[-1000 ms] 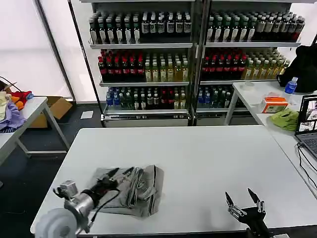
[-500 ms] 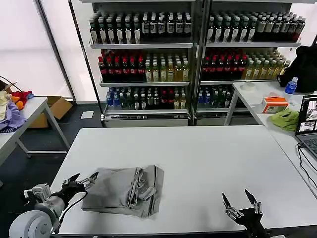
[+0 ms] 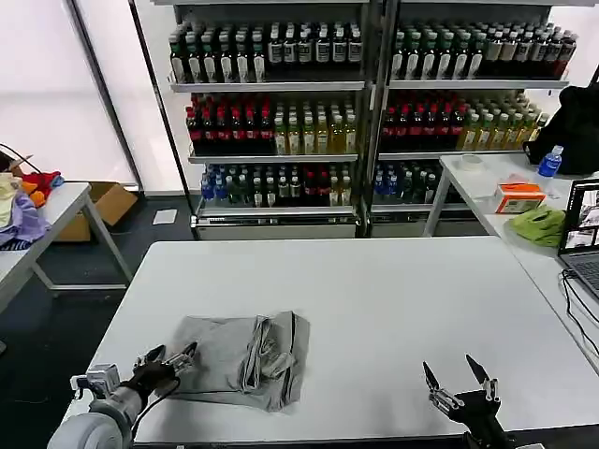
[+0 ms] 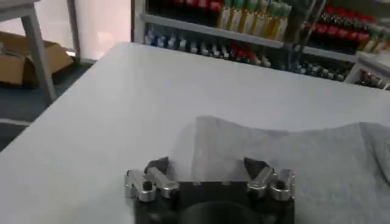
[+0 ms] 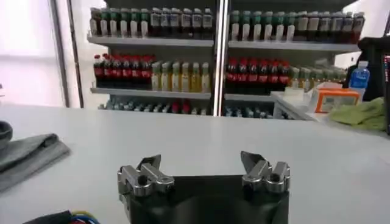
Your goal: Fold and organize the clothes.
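Observation:
A light grey shirt (image 3: 241,357) lies folded into a rough rectangle on the white table (image 3: 393,290), near its front left. My left gripper (image 3: 169,356) is closing at the shirt's left edge, low over the table, nothing between its fingers. In the left wrist view that same gripper (image 4: 207,167) faces the grey cloth (image 4: 286,158), whose near corner lies just ahead of the jaws. At the table's front right my right gripper (image 3: 456,375) hangs open and empty. The right wrist view has this gripper (image 5: 201,163) over bare table, with the shirt's edge (image 5: 27,157) off to one side.
Shelves of bottles (image 3: 356,103) stand behind the table. A side table at the right holds a laptop (image 3: 582,238), a lime-green cloth (image 3: 537,224) and an orange box (image 3: 518,197). Another table at the left carries coloured garments (image 3: 21,210). A cardboard box (image 3: 108,204) sits on the floor.
My left gripper pulled off the shirt to the left, then came back to its left edge, now closing. The shirt stays folded. The right gripper has barely moved.

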{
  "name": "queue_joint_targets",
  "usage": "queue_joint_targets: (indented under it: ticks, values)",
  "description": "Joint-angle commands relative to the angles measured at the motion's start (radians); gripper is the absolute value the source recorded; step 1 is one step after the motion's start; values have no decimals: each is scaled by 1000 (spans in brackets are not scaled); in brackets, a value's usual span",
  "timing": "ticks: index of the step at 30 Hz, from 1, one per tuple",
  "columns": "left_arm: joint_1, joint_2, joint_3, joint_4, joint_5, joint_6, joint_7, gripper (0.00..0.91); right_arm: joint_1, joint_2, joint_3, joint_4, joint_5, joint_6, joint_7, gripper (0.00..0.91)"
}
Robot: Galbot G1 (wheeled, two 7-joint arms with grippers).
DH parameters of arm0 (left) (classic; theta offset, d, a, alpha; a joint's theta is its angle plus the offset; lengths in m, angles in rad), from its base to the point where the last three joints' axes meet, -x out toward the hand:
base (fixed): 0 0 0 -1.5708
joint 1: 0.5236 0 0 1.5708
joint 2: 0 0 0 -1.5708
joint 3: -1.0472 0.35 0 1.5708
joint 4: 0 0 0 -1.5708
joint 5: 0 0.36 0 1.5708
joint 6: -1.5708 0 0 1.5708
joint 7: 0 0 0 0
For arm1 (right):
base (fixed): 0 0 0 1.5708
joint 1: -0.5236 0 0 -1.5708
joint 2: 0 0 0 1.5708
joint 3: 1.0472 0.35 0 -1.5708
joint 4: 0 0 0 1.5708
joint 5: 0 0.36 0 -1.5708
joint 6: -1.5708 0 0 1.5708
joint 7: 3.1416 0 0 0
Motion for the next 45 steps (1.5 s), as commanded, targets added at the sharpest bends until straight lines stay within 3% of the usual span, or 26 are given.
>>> queue_joint_targets:
  ticks: [1,12,20,26,29,32,35,38,42,45]
  values:
    - [11,-78,44,-15,36,3,1,20,1,1,2,-1,0,0,1,907]
    - [-6,-124,52,-9,16,-37,-29,20,2,-1,4,-13,2,4,3,907]
    - [57,-163,-115,-89,-75,-89,-61,20,8,4,-2,-19,7,4,3,907]
    - [59,-59,-405,-99,-246,-40,-70,20,23,1,-7,-23,9,1,2,907]
    - [56,100,-550,-18,-293,-10,-35,20,27,-5,-17,-26,9,1,2,907]
    - [53,213,-593,42,-322,3,-23,20,33,-9,-24,-30,9,2,3,907]
    - [46,288,-593,55,-320,4,-21,20,35,-11,-27,-27,11,1,4,907]
    - [33,318,-552,26,-313,4,-26,20,31,-8,-33,-24,9,6,5,907]
    - [59,283,-442,-94,-277,5,-31,20,24,7,-37,-27,3,18,4,907]
    - [46,234,-252,-202,-256,5,-124,20,2,15,-40,-22,1,27,6,907]
